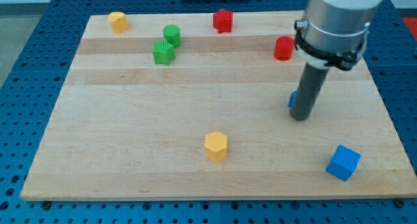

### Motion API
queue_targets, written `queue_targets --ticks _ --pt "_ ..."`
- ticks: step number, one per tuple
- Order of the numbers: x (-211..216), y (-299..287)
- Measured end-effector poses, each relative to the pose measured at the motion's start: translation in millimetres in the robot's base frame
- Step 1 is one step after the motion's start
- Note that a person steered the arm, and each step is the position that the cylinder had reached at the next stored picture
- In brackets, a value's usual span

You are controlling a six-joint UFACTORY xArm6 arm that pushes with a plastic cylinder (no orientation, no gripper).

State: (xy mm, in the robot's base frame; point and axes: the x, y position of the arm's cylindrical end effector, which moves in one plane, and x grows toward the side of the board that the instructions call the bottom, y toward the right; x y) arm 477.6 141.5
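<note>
A blue pegboard surface (26,87) full of small holes was seen under everything. On it a big wooden board (163,120) of pale planks was laid. Over the board's right part, the arm's fat grey end (337,22) was hung, with a dark rod (309,94) going down from it. My tip (300,118) was set on the board at the view's right. No claw was carried by the arm, so nothing could be told about wide, narrow or holding.

A small blue block (292,99) was mostly hidden behind the rod, just by my tip; its shape could not be made out. A blue cube (343,162) was placed near the view's bottom right, apart from my tip. A yellow six-sided block (215,146) was found low in the middle. A red round block (284,48) was seen just left of the grey end. A red star-like block (223,20) was set at the top. A green star-like block (163,53) and a green round block (172,35) were touching. A yellow block (117,21) was put at the top left.

No words or labels could be read anywhere.
</note>
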Motion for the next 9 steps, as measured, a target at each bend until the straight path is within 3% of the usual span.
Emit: queue_targets --ticks 2,5,9 --pt "-53 3" --pt "-65 46" --pt "-140 53"
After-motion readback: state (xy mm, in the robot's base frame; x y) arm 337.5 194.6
